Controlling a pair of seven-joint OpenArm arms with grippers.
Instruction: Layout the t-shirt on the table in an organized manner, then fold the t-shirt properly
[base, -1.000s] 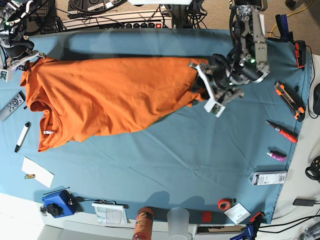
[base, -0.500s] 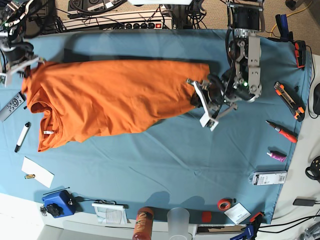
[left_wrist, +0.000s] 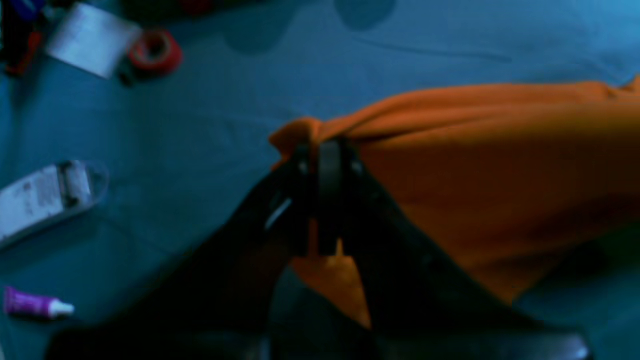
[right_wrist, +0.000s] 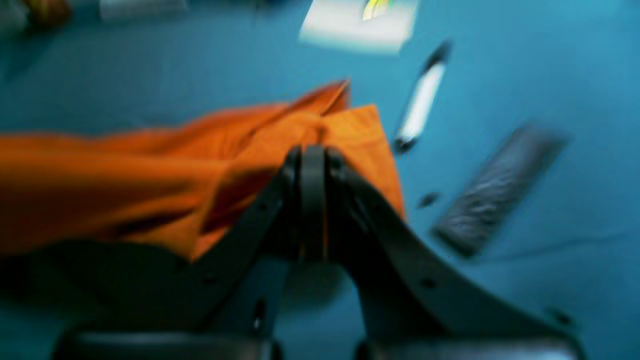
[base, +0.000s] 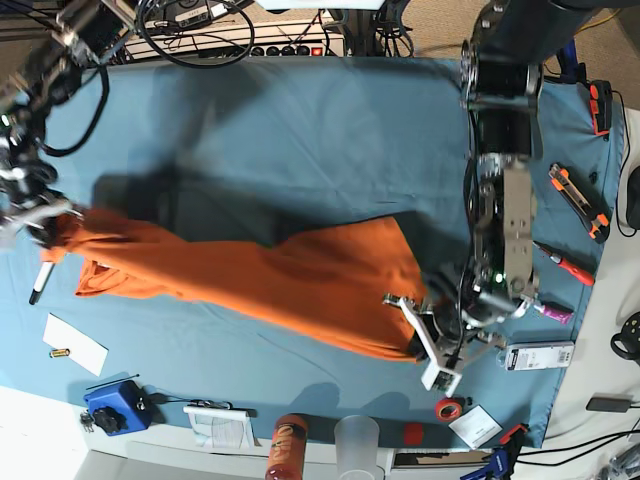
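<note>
Only the base view takes in the whole t-shirt (base: 270, 280): one bright orange length of soft cloth stretched across the teal-blue table (base: 300, 120), sagging in the middle, its two ends gathered at the two arms. The left wrist view adds what the base view cannot: the left gripper (left_wrist: 322, 155) has its dark jaws pressed together on a bunched knot of the shirt's edge, and beyond it lie a red tape roll (left_wrist: 155, 50), a white packaged item (left_wrist: 45, 195) and a small purple tube (left_wrist: 35, 304). The right wrist view, blurred, shows the right gripper (right_wrist: 312, 160) likewise pinching a fold of orange cloth, with a white marker (right_wrist: 420, 102), a grey remote (right_wrist: 495, 190) and a white paper (right_wrist: 357, 22) on the cloth-covered surface. The table cover is smooth with slight wrinkles. In the base view the shirt's far end hangs at the right gripper near the table's left edge.
</note>
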